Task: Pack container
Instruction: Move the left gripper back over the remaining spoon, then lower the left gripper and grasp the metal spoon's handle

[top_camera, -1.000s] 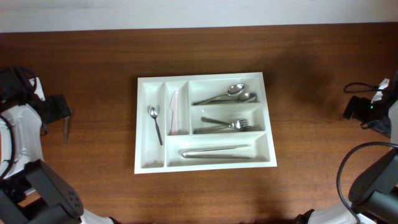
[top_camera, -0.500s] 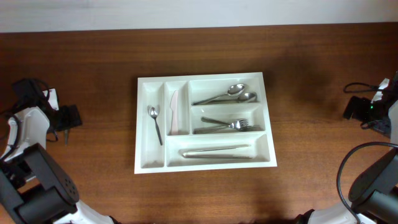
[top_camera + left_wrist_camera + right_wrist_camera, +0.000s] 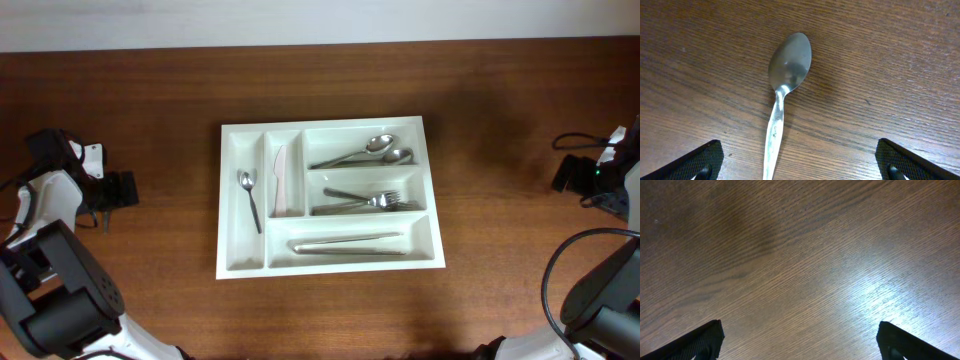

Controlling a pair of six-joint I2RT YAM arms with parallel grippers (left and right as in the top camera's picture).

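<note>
Hovering over the table (image 3: 890,75), the left gripper (image 3: 800,167) has its fingers spread wide and grips nothing. A loose spoon (image 3: 789,62) lies flat on the wood ahead of it, bowl farthest from the camera and handle running back toward the gap. The right gripper (image 3: 800,345) is likewise spread wide over bare wood at the far right. The tray (image 3: 232,262) sits mid-table, well apart from both grippers. Handling, as a judgement: the tray looks like moulded white plastic, so it is likely light, stiff and smooth-walled. It would slide if knocked, and the rim is the place to hold it, though packing should not need it lifted. The loose spoon is polished metal, stiff, thin and slick, lying close to the wood. It is best pinched across the handle just behind the bowl. Count: one tray with five compartments. It holds one small spoon (image 3: 248,192) in the far-left narrow slot and one white knife (image 3: 281,180) in the next. The top wide slot holds two spoons (image 3: 380,144). The middle slot holds forks (image 3: 385,200), apparently two. The bottom slot holds long steel pieces (image 3: 345,242), overlapping, number unclear. One spoon lies outside the tray.
</note>
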